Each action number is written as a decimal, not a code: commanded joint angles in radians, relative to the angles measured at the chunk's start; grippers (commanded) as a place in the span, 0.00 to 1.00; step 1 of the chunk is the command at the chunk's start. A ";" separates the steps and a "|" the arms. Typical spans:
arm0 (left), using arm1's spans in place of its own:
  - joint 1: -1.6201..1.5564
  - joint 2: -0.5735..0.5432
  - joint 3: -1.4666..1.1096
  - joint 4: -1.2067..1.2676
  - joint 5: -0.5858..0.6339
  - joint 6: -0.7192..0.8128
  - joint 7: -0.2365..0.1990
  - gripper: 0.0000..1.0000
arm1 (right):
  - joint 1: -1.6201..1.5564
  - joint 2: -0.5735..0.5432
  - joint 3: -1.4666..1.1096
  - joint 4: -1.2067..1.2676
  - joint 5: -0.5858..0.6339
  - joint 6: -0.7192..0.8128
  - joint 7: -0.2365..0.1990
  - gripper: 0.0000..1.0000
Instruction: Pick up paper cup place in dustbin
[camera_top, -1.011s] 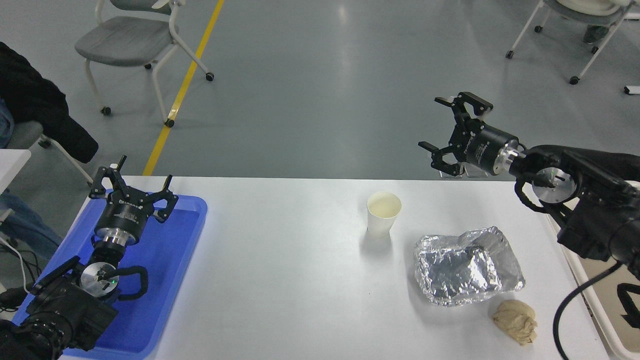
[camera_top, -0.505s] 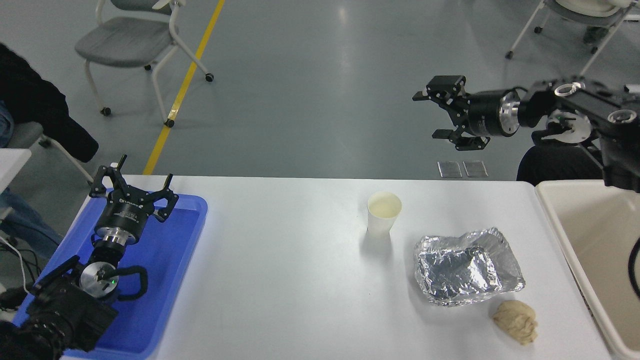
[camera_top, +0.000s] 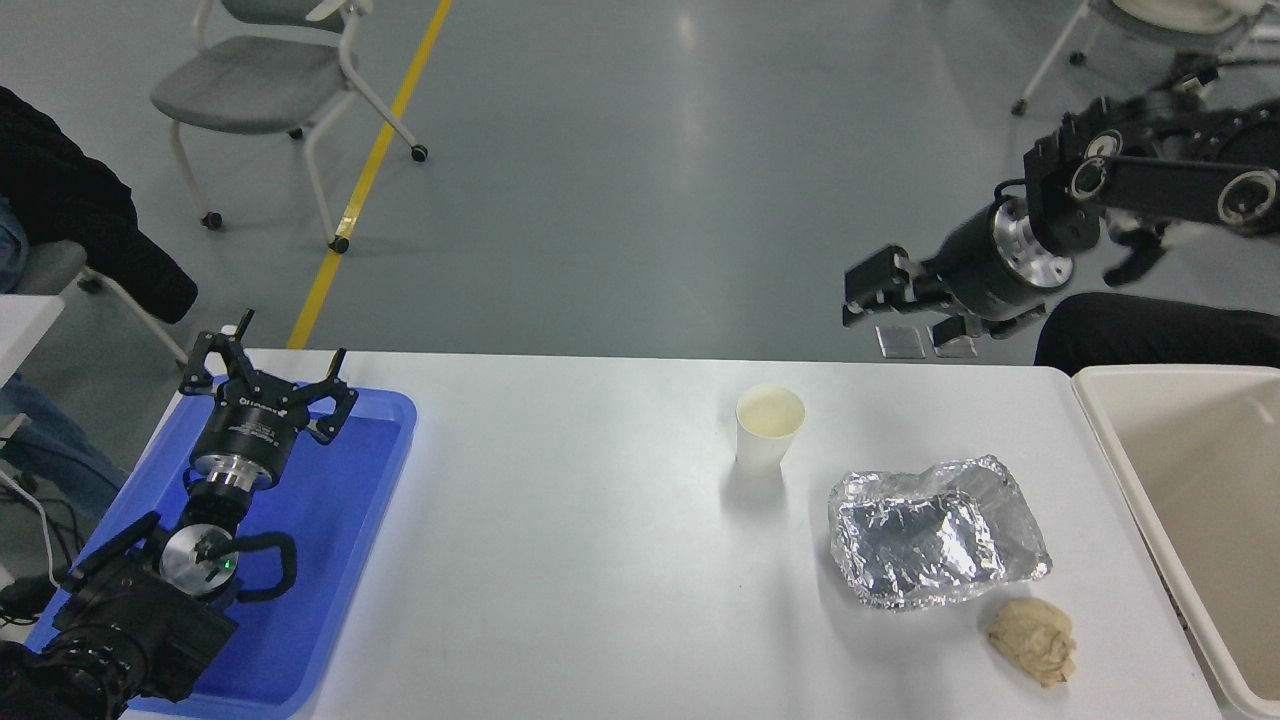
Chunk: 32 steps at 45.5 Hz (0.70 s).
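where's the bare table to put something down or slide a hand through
The widest bare patch lies between the blue tray and the paper cup, running from the far edge to the near edge. A narrow strip separates the foil tray from the dustbin. The near right is crowded: foil tray and paper wad sit close.

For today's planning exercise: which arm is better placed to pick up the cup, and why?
The right. Its pincer hangs just beyond the table's far edge, near the cup, with the dustbin on its side. The left pincer sits parked over the blue tray.
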<state>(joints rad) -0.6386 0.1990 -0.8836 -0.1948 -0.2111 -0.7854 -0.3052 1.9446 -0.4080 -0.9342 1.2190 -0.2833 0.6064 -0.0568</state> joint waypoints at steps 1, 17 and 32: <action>0.000 0.000 0.000 0.000 -0.001 0.000 0.000 1.00 | 0.181 0.035 -0.199 0.243 -0.005 0.006 0.000 1.00; 0.002 0.000 0.000 0.000 -0.001 0.000 0.000 1.00 | 0.462 0.058 -0.336 0.447 0.114 0.179 0.006 1.00; 0.002 0.000 0.000 0.000 -0.001 0.000 0.000 1.00 | 0.539 0.126 -0.334 0.478 0.194 0.179 0.005 1.00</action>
<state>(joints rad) -0.6366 0.1994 -0.8836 -0.1948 -0.2117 -0.7854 -0.3053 2.4190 -0.3249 -1.2519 1.6597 -0.1443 0.7596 -0.0514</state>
